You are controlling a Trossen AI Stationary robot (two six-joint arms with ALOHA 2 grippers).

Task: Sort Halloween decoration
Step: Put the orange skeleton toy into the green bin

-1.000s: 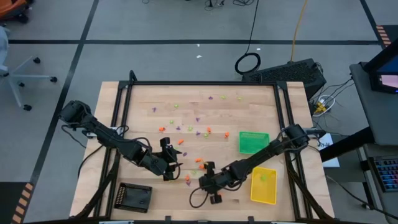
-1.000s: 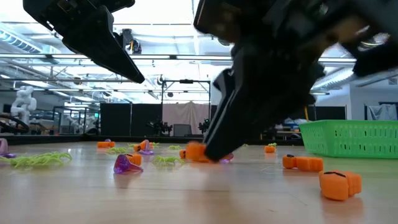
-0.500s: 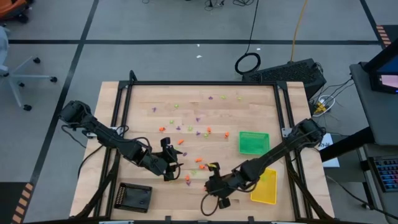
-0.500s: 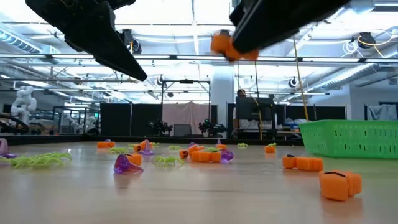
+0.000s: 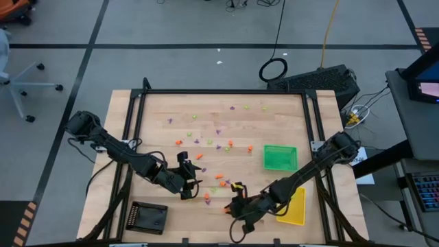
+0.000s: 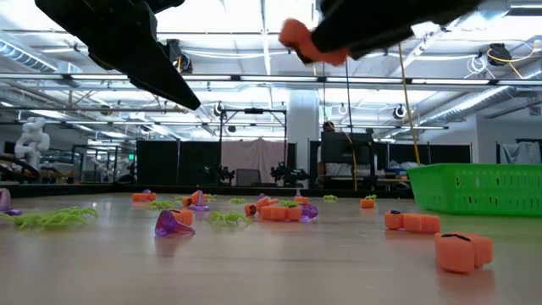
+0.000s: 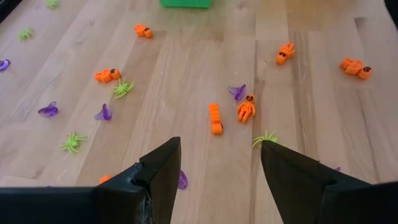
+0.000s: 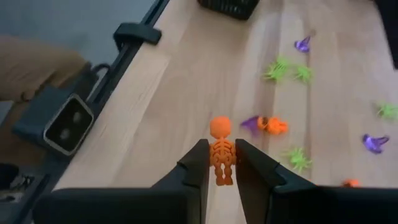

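2 fingers of my right gripper are clamped on 1 orange skeleton, its long axis running along the fingers with the round head poking out past the tips. In the high view that gripper hangs above the near edge of the table, and the low view shows the orange piece lifted well clear of the wood. The yellow tray lies just to the right of it, along the arm, with the green tray beyond and the black tray off to the left. I judge the coming move turns on which tray takes orange, which I cannot tell.

My left gripper hovers with its jaws wide apart and nothing between them. Ahead of it lie an orange strip and a second orange skeleton, both lengthwise to the fingers. Purple and green bits are scattered around; the left arm is nearer to these.

I can read no brands or writing anywhere.
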